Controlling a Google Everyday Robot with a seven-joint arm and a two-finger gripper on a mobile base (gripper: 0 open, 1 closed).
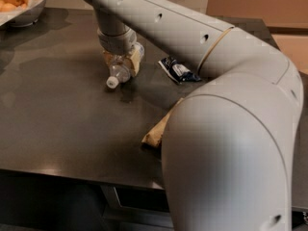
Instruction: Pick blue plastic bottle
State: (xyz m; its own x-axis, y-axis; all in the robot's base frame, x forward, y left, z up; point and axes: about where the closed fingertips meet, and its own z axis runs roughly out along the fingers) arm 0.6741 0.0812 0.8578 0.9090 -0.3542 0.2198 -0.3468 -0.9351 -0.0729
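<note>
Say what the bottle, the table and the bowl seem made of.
The bottle: clear plastic, see-through, white cap; the gripper holds it near the table's far left. The table: dark, smooth, perhaps stone or laminate; dull reflections. The bowl: white, smooth, ceramic or plastic.
</note>
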